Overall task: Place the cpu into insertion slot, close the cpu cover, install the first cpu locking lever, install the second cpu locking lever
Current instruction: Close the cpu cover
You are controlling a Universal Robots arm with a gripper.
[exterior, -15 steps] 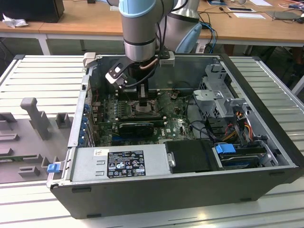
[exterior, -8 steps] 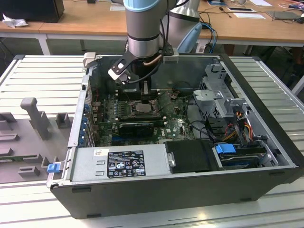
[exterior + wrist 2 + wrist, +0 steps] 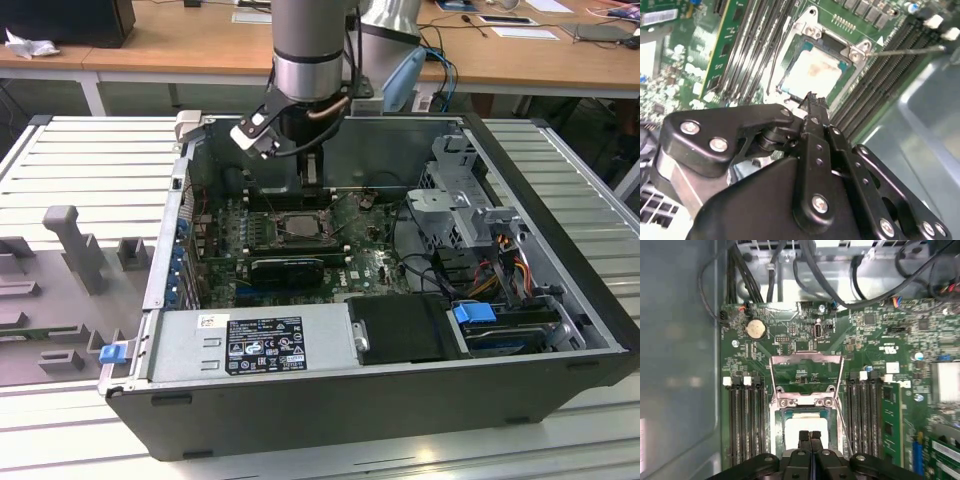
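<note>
We see 1 arm reaching down into the open computer case (image 3: 350,410), which lies on its side on the ribbed desk (image 3: 90,150). The pincer (image 3: 305,186) hangs just above the middle of the exterior view, a little toward the exterior view's left. In both wrist views its 2 fingers (image 3: 804,439) are pressed together with nothing between them, and the closed tip sits over the near edge of the cpu (image 3: 816,70). We cannot tell whether the tip touches the chip or hovers just over it.

The 1 cpu lies flat inside the insertion slot (image 3: 777,426), pale face up and square within the dark rim, so we judge the placing step done. A closed, empty pincer over a seated chip suggests to us a tool held for nudging rather than grasping.

The 1 cpu cover (image 3: 805,358) is not down. In the first wrist view its silver frame stands swung back beyond the slot, with green board (image 3: 875,340) showing through its window, which leaves the chip bare and reachable. The 2 thin wire levers (image 3: 772,382) run along the cover's 2 sides, unlatched as far as we can judge. We count 2 banks of memory slots (image 3: 747,420), 1 on each side of the slot, and 1 coin battery (image 3: 755,329)
</note>
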